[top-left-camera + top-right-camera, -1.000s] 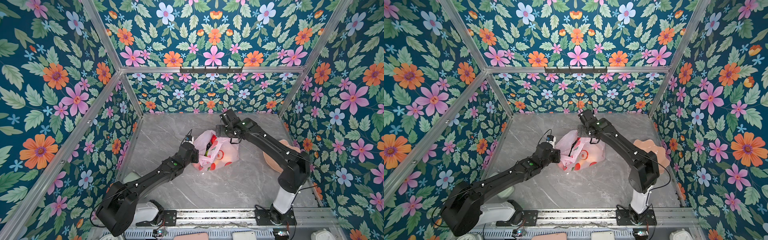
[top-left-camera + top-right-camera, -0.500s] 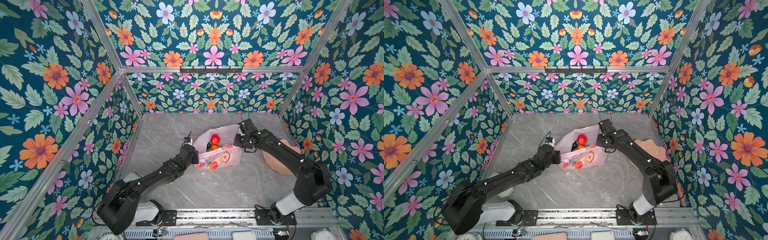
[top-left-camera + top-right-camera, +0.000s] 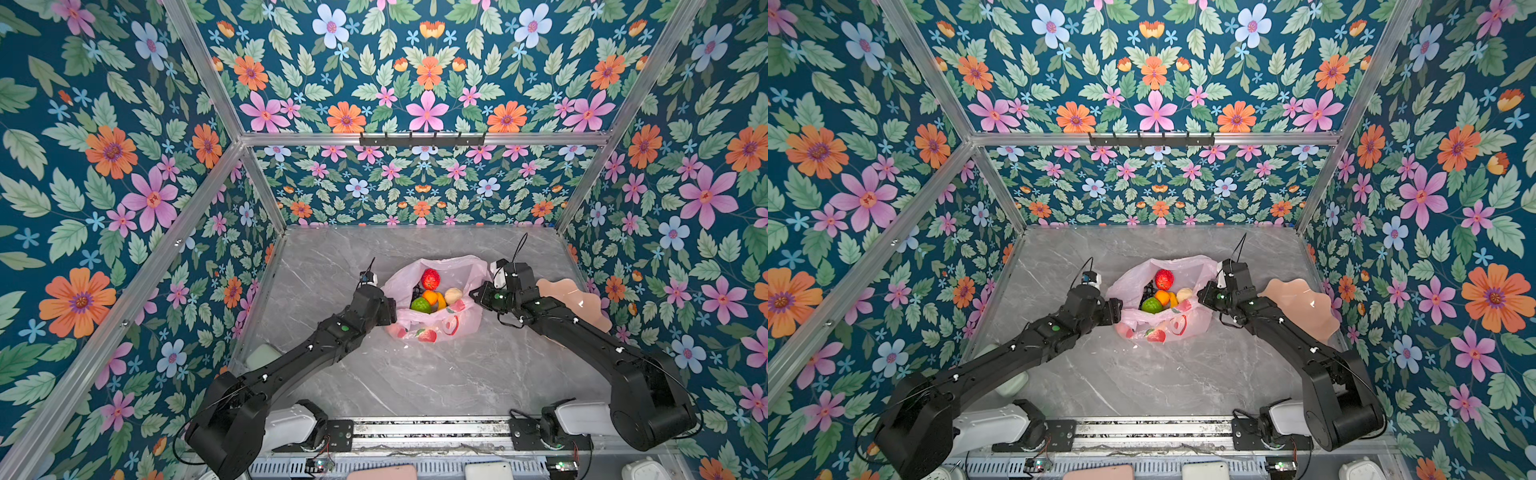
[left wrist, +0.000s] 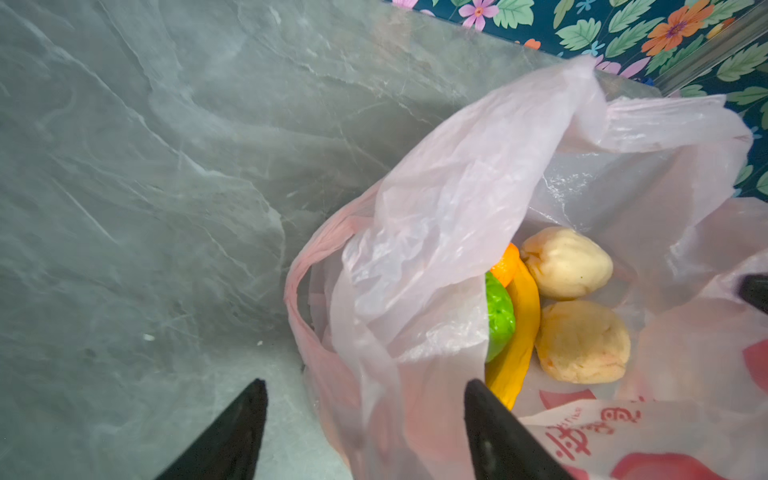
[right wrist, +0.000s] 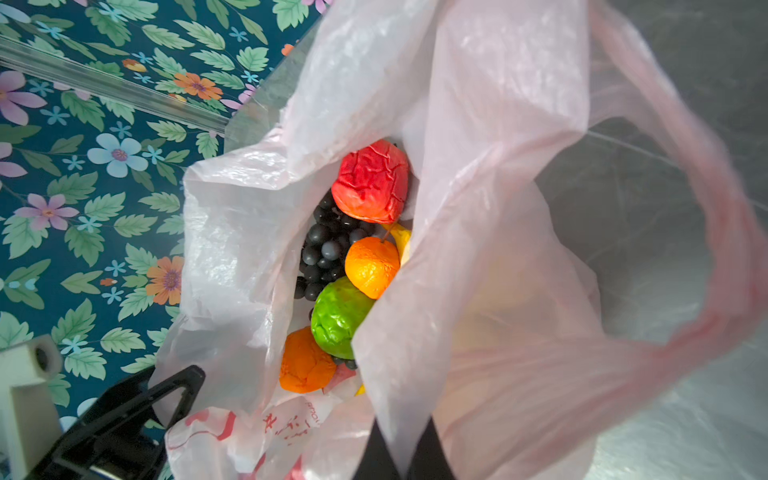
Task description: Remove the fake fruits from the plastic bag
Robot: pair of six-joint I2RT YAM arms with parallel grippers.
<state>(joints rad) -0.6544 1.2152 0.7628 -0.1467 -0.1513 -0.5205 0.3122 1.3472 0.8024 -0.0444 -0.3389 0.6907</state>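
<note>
Jaws of the right gripper (image 5: 399, 440) are pinched tight on the thin pink film of the bag (image 3: 455, 270), holding its mouth open. The left gripper (image 4: 363, 384) has jaws wide apart over the other rim (gripping nothing). The bag sits near the middle of the table (image 3: 415, 382), with all the fruits (image 5: 338, 318) inside: bumpy red and green ones, round oranges (image 5: 370, 266), shiny dark grapes (image 5: 322, 249), a smooth banana (image 4: 521, 328), two pale lumps (image 4: 567, 262). I think the opening step is in hand. Next, the left gripper should take hold of the crinkly, slippery film again, not a fruit.
</note>
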